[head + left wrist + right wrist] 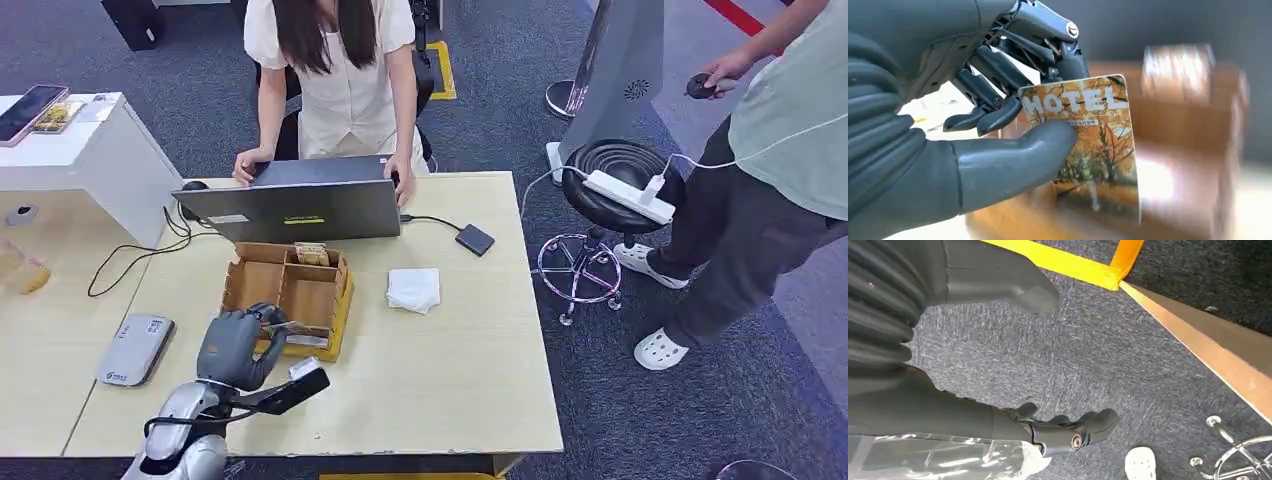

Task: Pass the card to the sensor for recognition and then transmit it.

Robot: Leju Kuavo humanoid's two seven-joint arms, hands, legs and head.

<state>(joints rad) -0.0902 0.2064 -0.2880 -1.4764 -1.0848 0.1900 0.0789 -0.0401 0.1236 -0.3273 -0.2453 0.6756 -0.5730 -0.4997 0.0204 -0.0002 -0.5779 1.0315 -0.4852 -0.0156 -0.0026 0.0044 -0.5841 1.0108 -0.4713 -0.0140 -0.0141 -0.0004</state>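
Fingers (998,112) and thumb of the left hand (235,345) are clamped on a card (1093,145), which bears an autumn-tree print and the letters "MOTEL"; the thumb presses its printed face and the darker fingers back it from behind. Fingers of the right hand (1068,432) are apart and lightly curled with nothing in them, the hand hanging above grey carpet (1088,350) crossed by yellow tape (1073,262).

Bench (440,380): light wood, carrying everything below. A person in a white top (335,75) sits at its far side with both hands at a grey laptop (295,205). Just in front of the laptop stands a brown cardboard box (290,290) divided into compartments; the left hand holds the card at the box's near edge. A grey flat device (135,348) lies to the left of that hand, well apart from the box. A folded white cloth (414,289) rests right of the box, and a small dark block on a cable (474,239) lies beyond it.
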